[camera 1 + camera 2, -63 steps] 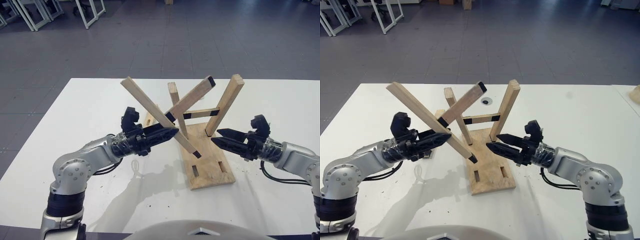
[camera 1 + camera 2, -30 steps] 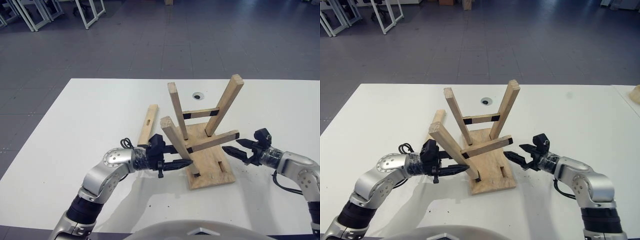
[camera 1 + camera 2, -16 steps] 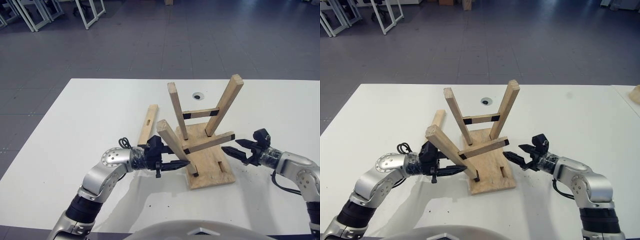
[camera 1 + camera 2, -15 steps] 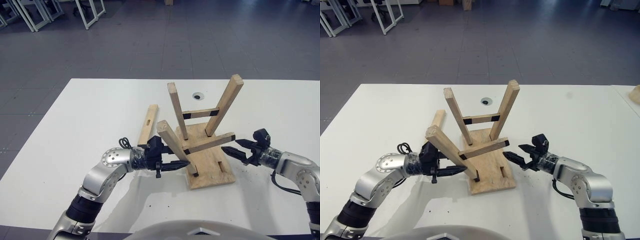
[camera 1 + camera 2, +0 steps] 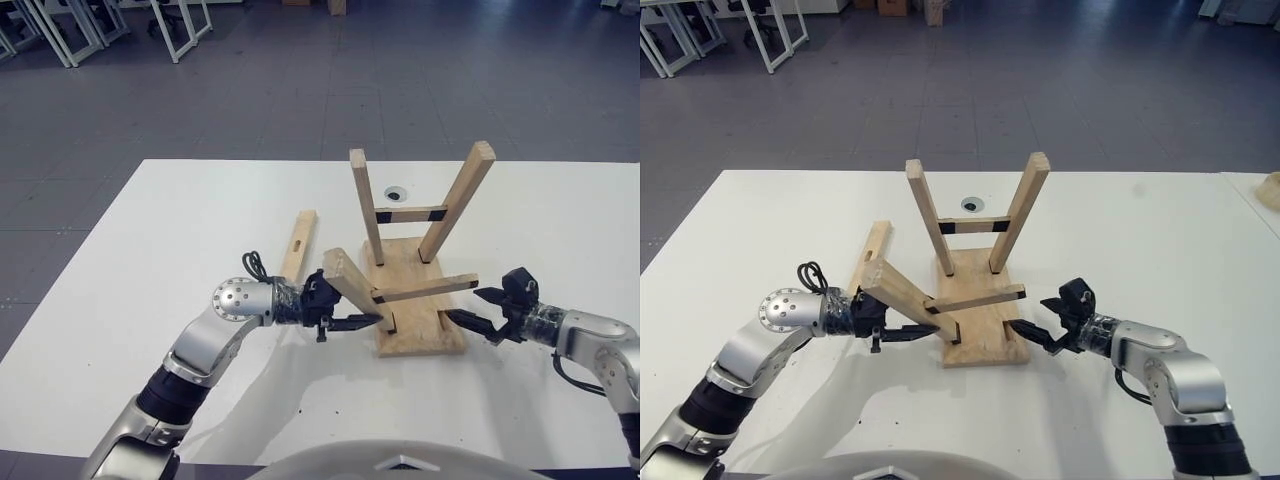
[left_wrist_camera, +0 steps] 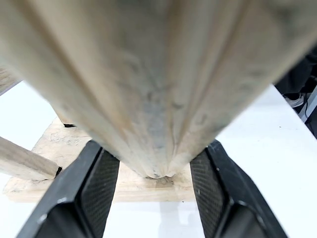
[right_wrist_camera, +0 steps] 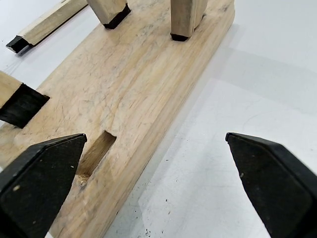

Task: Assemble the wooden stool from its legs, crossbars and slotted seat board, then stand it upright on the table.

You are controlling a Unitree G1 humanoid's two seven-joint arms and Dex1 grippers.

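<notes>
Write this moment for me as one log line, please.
left gripper: shut on tilted leg, foot at seat board | right gripper: open, beside seat board | spare leg: flat on table

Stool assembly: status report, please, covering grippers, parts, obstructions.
Left gripper shut on leg, its foot at seat board's near-left corner. Right gripper open beside board, near-right slot empty. Loose leg on table; nothing obstructing.

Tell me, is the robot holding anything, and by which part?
The left tool grips the leaning wooden leg low on its shaft, close to the seat board. The right tool is open and holds nothing.
</notes>
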